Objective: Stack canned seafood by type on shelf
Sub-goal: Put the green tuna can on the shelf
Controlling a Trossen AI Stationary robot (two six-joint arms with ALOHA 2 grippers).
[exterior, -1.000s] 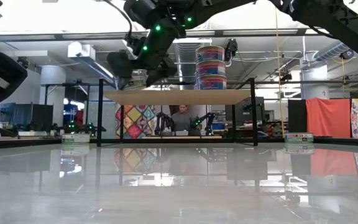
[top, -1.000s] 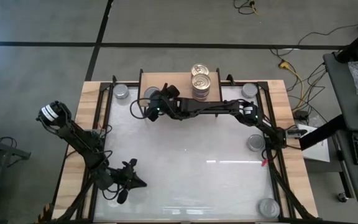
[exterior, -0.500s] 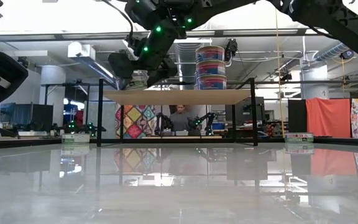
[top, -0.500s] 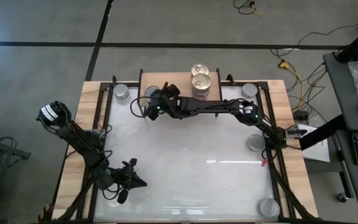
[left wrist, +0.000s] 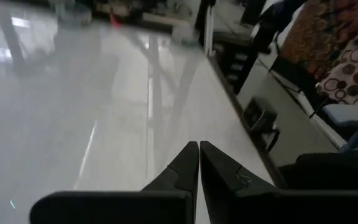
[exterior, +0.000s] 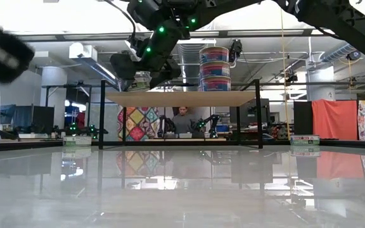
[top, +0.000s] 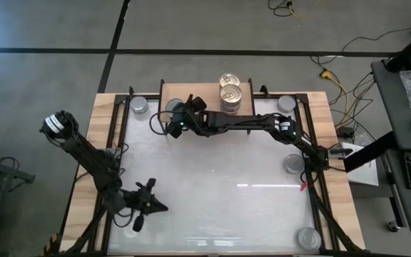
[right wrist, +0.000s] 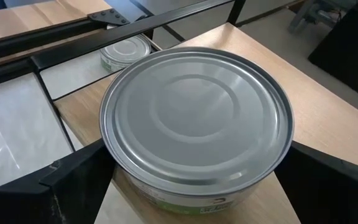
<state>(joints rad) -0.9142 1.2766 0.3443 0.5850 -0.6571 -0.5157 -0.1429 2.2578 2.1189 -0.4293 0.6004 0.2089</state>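
Shelf (top: 205, 96) is my landmark, at the table's far edge. My right gripper (top: 177, 113) sits over the shelf's left end, fingers spread wide on either side of a silver-lidded can (right wrist: 194, 134) standing on the board; whether they touch it I cannot tell. Gold-lidded cans (top: 231, 93) are stacked toward the shelf's right end. Another silver can (top: 140, 105) lies on the table just left of the shelf. My left gripper (top: 143, 207) is rising well away at the table's near-left, fingers pressed together, empty.
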